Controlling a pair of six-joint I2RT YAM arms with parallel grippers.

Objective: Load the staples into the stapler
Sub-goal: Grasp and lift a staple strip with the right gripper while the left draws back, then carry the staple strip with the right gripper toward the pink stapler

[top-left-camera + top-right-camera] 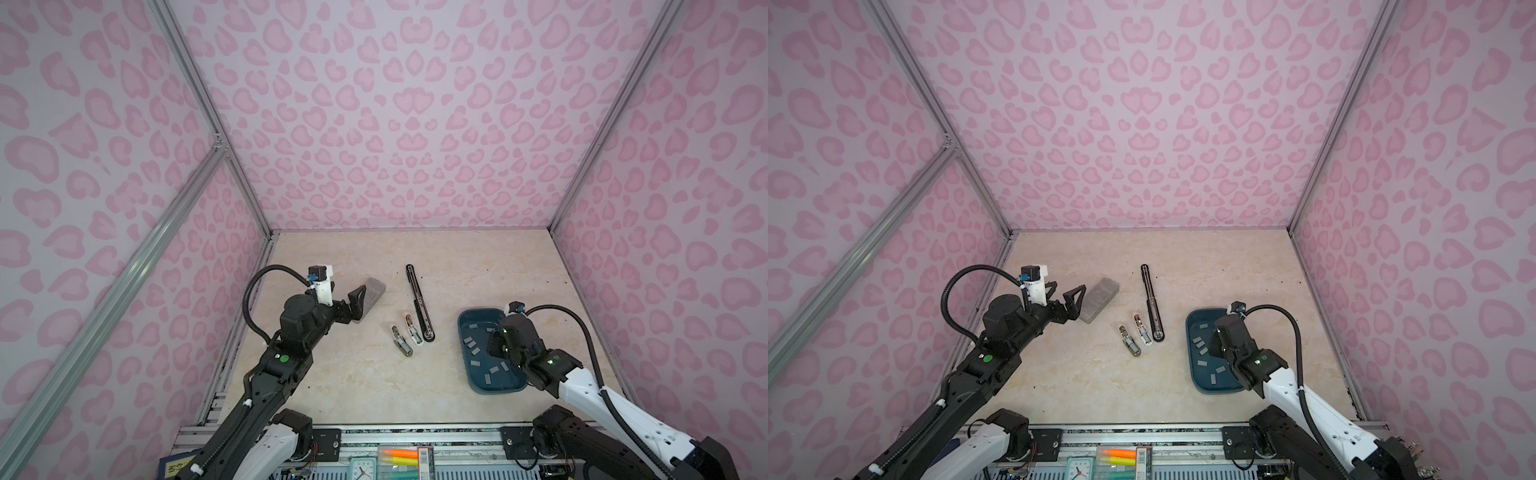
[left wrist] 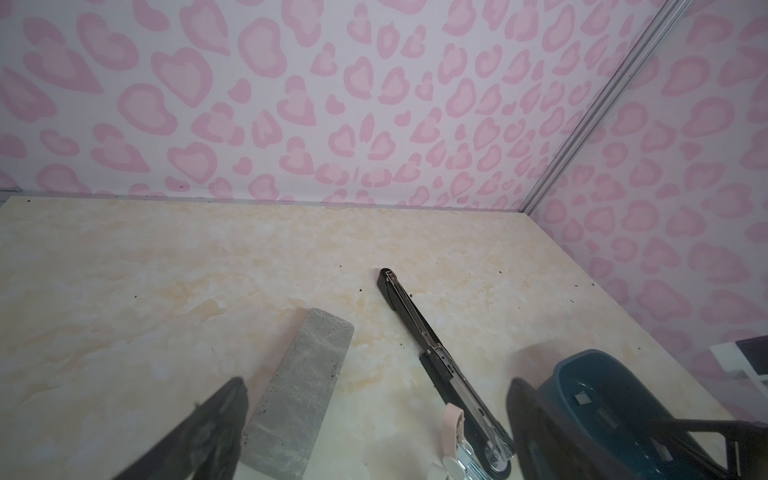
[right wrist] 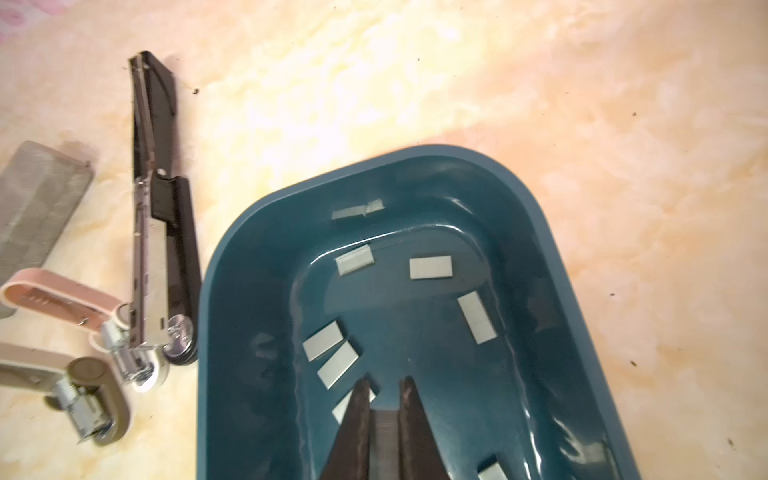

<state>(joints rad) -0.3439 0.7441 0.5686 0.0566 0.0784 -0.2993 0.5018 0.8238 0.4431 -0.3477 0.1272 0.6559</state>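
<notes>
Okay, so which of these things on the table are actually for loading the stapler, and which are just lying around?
For the job: long black stapler opened flat; small silver staple strips in the dark teal plastic tray; right gripper, shut on one staple strip.
Lying about: grey speckled block; small pink stapler; small olive-brown stapler.

1. Pink heart-spotted wallpaper covers the back wall (image 1: 411,124) and both side walls (image 1: 62,208).
2. Silver aluminium posts (image 1: 210,116) frame the corners.
3. The table (image 1: 353,374) is cream and marbled, dotted with dark specks (image 2: 500,272).
4. A slotted metal rail (image 1: 415,432) edges its front.
5. Light is soft and even.
</notes>
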